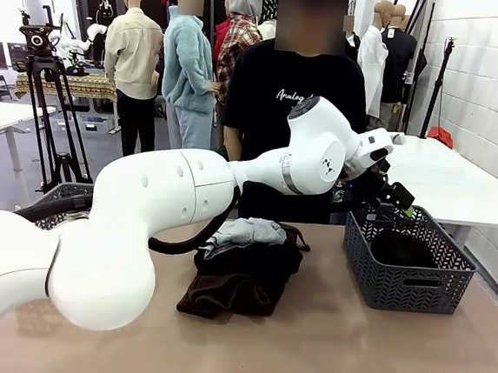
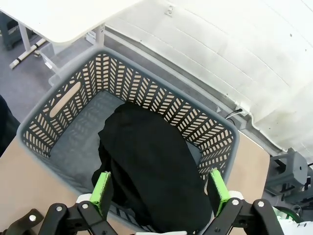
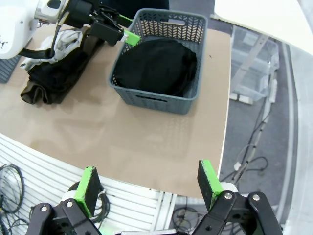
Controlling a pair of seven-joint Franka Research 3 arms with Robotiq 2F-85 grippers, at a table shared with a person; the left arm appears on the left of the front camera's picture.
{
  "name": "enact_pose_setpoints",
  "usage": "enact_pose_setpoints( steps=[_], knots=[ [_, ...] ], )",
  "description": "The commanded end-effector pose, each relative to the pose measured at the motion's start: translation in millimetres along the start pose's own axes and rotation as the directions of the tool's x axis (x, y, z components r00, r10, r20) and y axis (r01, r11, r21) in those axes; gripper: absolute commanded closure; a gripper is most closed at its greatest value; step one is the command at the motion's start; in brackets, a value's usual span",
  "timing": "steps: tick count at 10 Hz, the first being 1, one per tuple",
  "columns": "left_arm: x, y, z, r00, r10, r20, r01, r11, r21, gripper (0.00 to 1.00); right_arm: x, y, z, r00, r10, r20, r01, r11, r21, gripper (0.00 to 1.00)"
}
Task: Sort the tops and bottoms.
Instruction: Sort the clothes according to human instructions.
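Left wrist view shows black garment beneath left gripper.

The black garment is soft matt cloth, the grey lattice basket plastic, the tan tabletop smooth and matt.
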State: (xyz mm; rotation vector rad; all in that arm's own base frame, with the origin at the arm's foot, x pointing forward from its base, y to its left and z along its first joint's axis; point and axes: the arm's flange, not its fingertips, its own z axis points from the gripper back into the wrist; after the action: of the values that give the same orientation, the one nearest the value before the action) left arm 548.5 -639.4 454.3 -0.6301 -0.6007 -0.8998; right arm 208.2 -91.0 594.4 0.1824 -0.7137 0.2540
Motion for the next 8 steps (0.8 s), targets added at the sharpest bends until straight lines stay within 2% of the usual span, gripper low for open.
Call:
enact_pose_setpoints(
  steps=[1, 8],
  knots=[
    [0.8, 0.7, 1.4, 1.000, -0.004, -0.003, 0.004, 1.000, 0.007, 0.00, -1.4, 0.4, -0.8, 1.000, 0.003, -0.010, -0.003, 1.000, 0.002, 0.00],
    [0.8, 0.7, 1.4, 1.000, -0.004, -0.003, 0.004, 1.000, 0.007, 0.00, -1.4, 0.4, -0.8, 1.000, 0.003, -0.010, -0.003, 1.000, 0.002, 0.00]
  ],
)
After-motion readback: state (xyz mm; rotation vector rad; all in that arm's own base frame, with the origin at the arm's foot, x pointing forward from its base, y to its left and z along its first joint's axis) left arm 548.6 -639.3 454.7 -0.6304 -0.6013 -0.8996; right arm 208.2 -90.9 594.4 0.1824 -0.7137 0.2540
